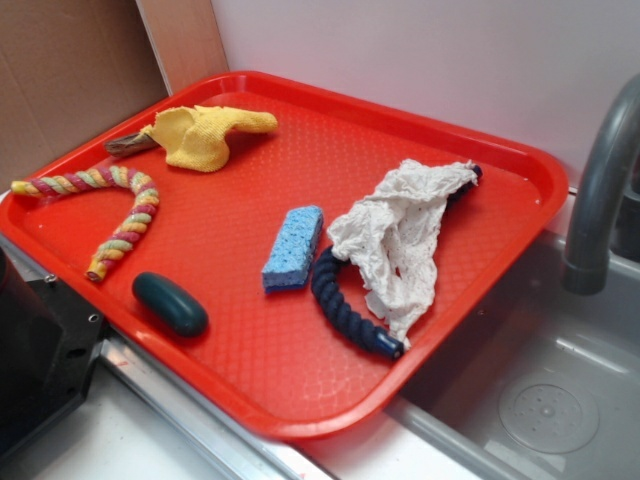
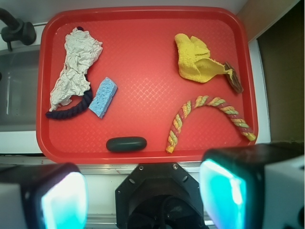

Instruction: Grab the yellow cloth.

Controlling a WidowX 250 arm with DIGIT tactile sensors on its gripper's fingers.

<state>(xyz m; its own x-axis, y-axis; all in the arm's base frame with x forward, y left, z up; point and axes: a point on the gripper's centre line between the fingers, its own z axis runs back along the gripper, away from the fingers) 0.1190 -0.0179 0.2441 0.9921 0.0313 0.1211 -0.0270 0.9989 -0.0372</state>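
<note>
The end effector [image 2: 143, 195] is wide open and holds nothing. The yellow cloth [image 2: 194, 61] lies far ahead on the tray [image 2: 143, 19]. The striped rope [image 2: 200, 114] lies between them.

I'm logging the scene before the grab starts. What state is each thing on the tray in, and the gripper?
yellow cloth: crumpled, one end lying over a brown object, not held.
white rag: crumpled, draped over the dark blue rope.
dark blue rope: curved, partly covered.
yellow-and-pink rope: bent in an arc, lying free.
blue sponge: lying flat.
dark green oval: lying near the tray's edge.
gripper: open, off the tray, empty.
</note>
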